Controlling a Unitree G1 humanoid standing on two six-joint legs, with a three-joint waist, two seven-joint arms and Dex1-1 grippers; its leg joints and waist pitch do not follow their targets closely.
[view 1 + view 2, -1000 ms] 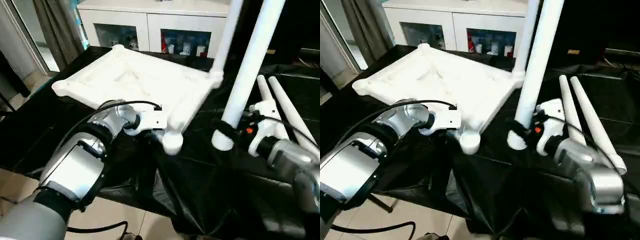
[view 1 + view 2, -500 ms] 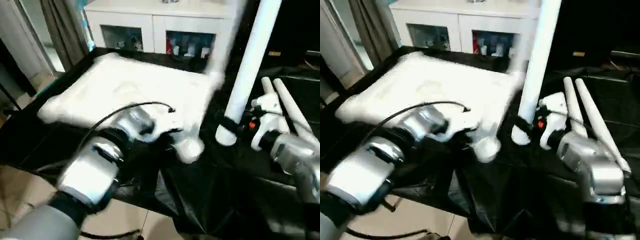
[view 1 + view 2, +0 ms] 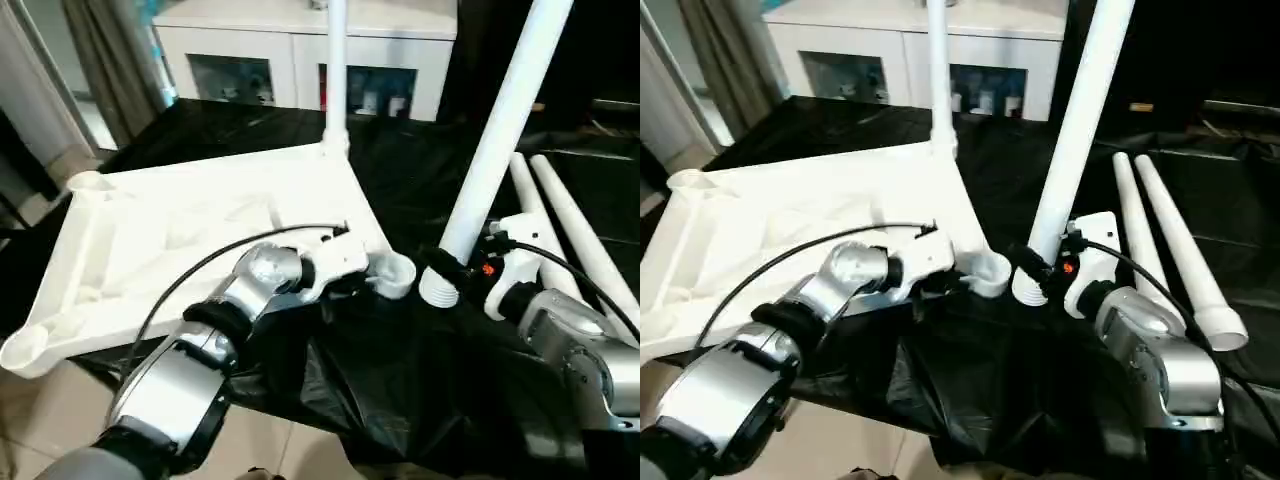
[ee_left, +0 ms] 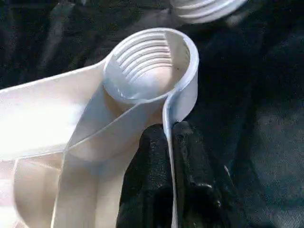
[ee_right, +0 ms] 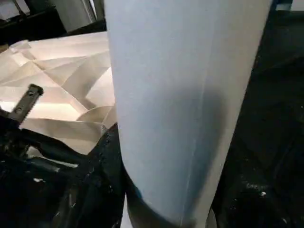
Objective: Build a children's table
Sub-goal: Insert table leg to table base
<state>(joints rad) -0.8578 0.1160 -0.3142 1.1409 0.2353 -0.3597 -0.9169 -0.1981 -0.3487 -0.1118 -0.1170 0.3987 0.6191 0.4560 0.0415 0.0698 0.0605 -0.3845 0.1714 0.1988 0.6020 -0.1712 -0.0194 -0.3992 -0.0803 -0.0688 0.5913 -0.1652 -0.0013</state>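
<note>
The left tool (image 4: 168, 142) has clamped the white ribbed plastic tabletop's (image 3: 180, 240) rim and swung its threaded socket (image 3: 396, 272) beside the long white tapered leg (image 3: 490, 150) pinched by the right tool (image 3: 450, 268), ready for screwing in.

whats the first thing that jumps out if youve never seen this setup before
The big white tabletop lies upside down on the black-draped table, with one leg already standing up from its far corner. Just right of it, the right gripper holds a second long white leg upright, its threaded end close beside the open near corner socket. The left gripper pinches the tabletop's thin rim right below that socket.
</note>
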